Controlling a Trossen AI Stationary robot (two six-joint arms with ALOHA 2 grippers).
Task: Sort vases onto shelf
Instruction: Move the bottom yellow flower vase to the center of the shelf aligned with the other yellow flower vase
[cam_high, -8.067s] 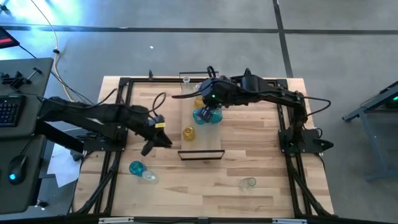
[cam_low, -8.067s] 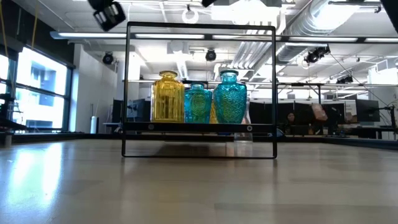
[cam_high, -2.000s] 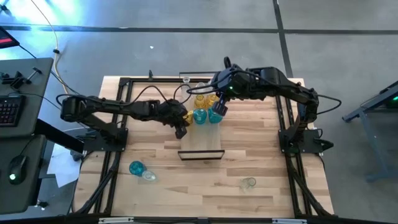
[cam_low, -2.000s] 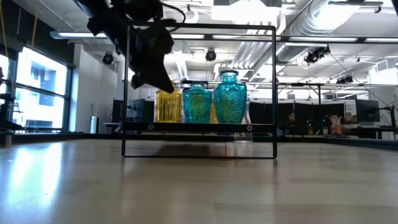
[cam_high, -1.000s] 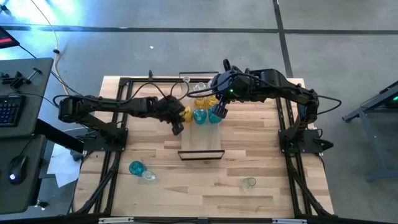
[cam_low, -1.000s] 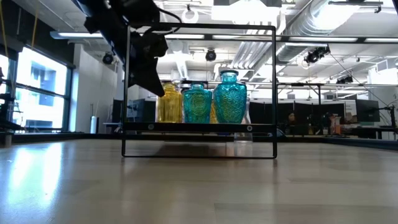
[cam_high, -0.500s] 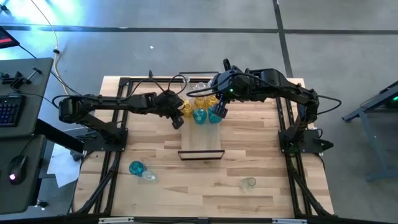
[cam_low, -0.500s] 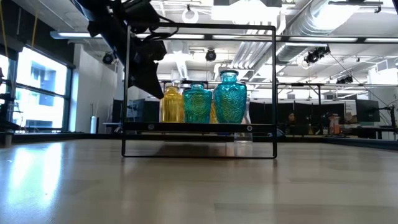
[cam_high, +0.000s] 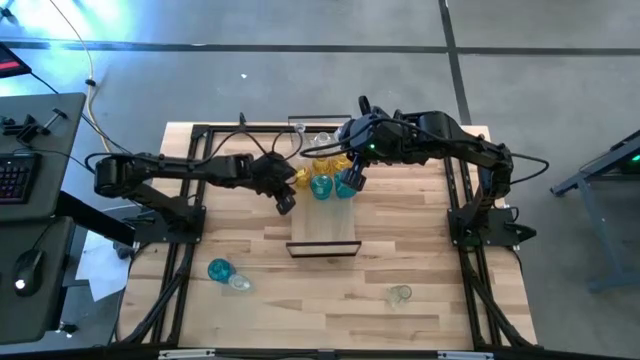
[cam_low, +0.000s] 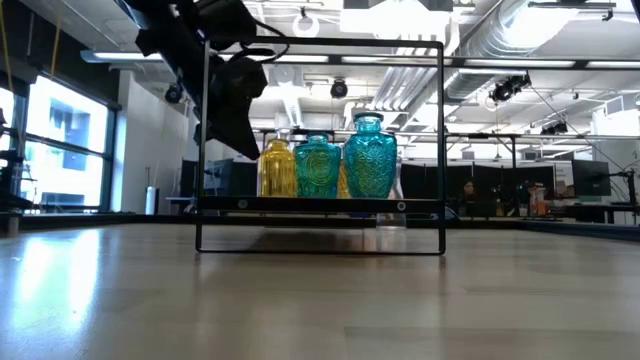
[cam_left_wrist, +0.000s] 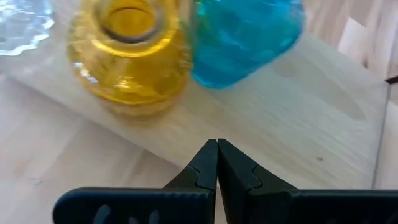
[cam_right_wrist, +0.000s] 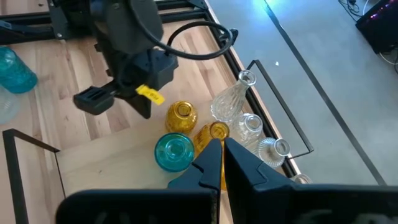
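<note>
Vases (cam_low: 318, 167) of ribbed glass stand on the pale-wood shelf (cam_left_wrist: 298, 118); both pincers pressed together.

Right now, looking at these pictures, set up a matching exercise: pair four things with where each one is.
Things:
1. yellow vase
2. left gripper
3. loose blue vase
4. loose clear vase

Places:
A. on the table, near its front right
B. on the shelf
C. beside the shelf's left edge, shut
D. on the table, near its front left

Pairs: 1-B, 2-C, 3-D, 4-A
</note>
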